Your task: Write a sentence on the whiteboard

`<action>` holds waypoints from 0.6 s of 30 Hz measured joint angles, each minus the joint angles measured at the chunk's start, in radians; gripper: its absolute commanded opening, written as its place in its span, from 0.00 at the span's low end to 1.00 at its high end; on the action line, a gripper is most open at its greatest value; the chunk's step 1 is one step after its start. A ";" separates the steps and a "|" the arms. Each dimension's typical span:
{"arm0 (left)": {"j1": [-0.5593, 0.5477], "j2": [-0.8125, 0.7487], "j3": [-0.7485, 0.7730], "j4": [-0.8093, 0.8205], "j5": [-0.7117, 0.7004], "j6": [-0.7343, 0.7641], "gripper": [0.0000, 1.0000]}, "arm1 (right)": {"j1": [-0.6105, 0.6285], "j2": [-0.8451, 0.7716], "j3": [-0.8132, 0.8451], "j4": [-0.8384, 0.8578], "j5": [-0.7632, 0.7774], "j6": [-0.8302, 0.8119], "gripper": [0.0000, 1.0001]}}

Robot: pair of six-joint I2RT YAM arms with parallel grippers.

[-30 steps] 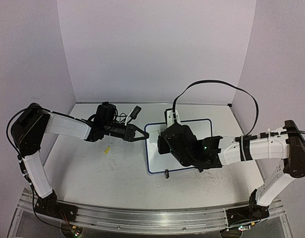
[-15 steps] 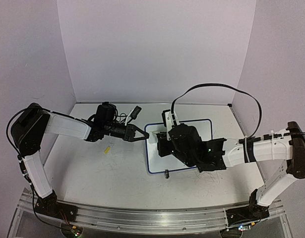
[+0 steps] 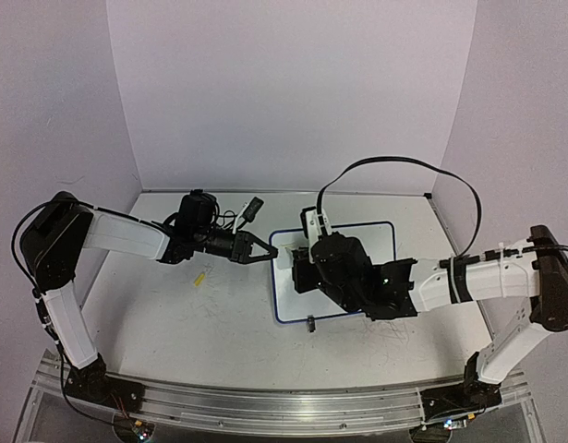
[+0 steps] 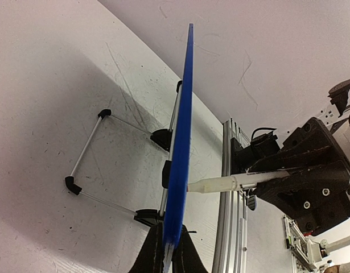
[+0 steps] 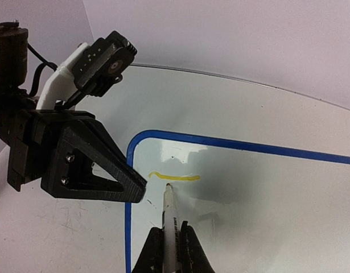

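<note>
Pinching the marker (image 5: pixel 169 207) firmly in the right hand (image 5: pixel 168 239), nearest the wrist lens, tip meeting the whiteboard (image 5: pixel 266 193) face. Just beyond the tip, noting the sentence (image 5: pixel 173 177), showing only one short yellow stroke near the board's upper left corner; judging the writing as barely begun. Farther left, clamping the board's left edge tight in the left hand (image 4: pixel 166 250), bracing it on its wire stand (image 4: pixel 106 165) at mid worktop (image 3: pixel 191 323). Recommending light, even pressure, small strokes running rightward, no shoving against the brace, and saving room underneath for a second line.
</note>
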 measured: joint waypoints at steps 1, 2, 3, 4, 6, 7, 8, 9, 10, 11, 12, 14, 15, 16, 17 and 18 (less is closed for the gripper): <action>0.000 0.000 0.000 0.000 0.000 0.000 0.00 | 0.000 0.003 0.001 -0.002 0.002 0.000 0.00; 0.000 0.000 0.000 0.000 -0.001 0.000 0.00 | 0.000 0.006 0.002 -0.003 0.005 0.001 0.00; 0.000 0.000 -0.001 0.000 -0.001 0.000 0.00 | 0.000 0.009 0.004 -0.005 0.008 0.001 0.00; 0.000 -0.001 -0.003 0.000 -0.001 0.000 0.00 | 0.001 0.011 0.008 -0.007 0.011 0.001 0.00; 0.000 -0.004 -0.006 0.000 -0.003 0.000 0.00 | 0.001 0.012 0.014 -0.015 0.014 0.003 0.00; 0.000 -0.004 -0.006 0.000 -0.003 0.000 0.00 | 0.001 0.012 0.016 -0.019 0.014 0.005 0.00; 0.000 -0.005 -0.006 0.000 -0.003 0.000 0.00 | 0.001 0.012 0.017 -0.022 0.015 0.006 0.00; 0.000 -0.005 -0.006 0.000 -0.004 0.000 0.00 | 0.001 0.012 0.017 -0.024 0.015 0.009 0.00; 0.000 -0.005 -0.006 0.000 -0.004 0.000 0.00 | 0.001 0.012 0.017 -0.027 0.015 0.011 0.00; 0.000 -0.005 -0.007 0.000 -0.004 0.000 0.00 | 0.001 0.012 0.017 -0.030 0.015 0.014 0.00; 0.000 -0.005 -0.007 0.000 -0.005 0.000 0.00 | 0.001 0.012 0.017 -0.032 0.015 0.017 0.00; 0.000 -0.005 -0.007 0.000 -0.005 0.000 0.00 | 0.001 0.012 0.017 -0.035 0.015 0.023 0.00; 0.000 -0.005 -0.007 0.000 -0.005 0.000 0.00 | 0.001 0.012 0.017 -0.036 0.014 0.026 0.00; 0.000 -0.005 -0.007 0.000 -0.005 0.000 0.00 | 0.001 0.012 0.017 -0.037 0.014 0.029 0.00; 0.000 -0.005 -0.007 0.000 -0.006 0.000 0.00 | 0.001 0.012 0.017 -0.038 0.014 0.033 0.00; 0.000 -0.005 -0.007 0.000 -0.006 0.000 0.00 | 0.001 0.012 0.017 -0.039 0.013 0.036 0.00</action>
